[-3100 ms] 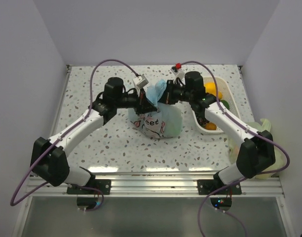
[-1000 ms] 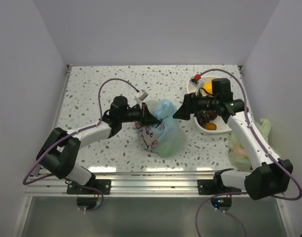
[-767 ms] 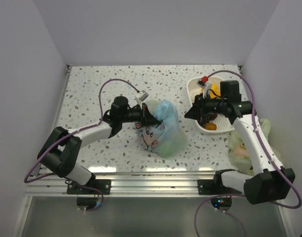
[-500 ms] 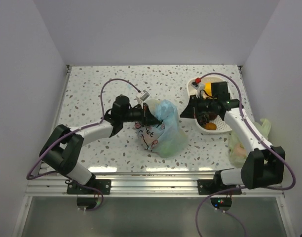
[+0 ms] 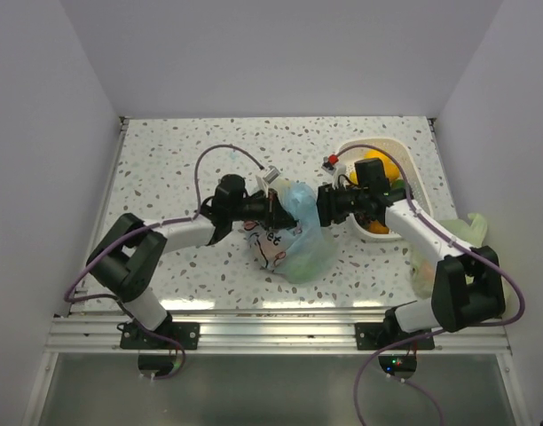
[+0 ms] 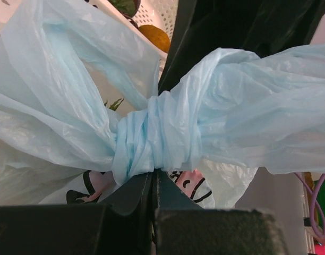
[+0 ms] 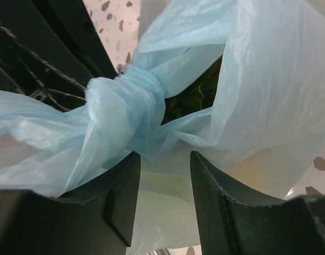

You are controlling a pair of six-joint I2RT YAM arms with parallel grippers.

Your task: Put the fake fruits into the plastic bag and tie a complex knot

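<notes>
Blue plastic bag (image 5: 289, 244) sits mid-tabletop (image 5: 165, 151), white basket (image 5: 405, 153) beside it; from above I see both grippers close to the bag's knot. Left wrist shows the knot (image 6: 152, 141) just above my left gripper (image 6: 153, 179), pressed together. Right wrist shows my right gripper (image 7: 163, 162) spread beneath that knot.

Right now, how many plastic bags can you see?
2. The light-blue bag sits mid-table; a pale green bag lies at the table's right edge, partly hidden behind the right arm.
</notes>
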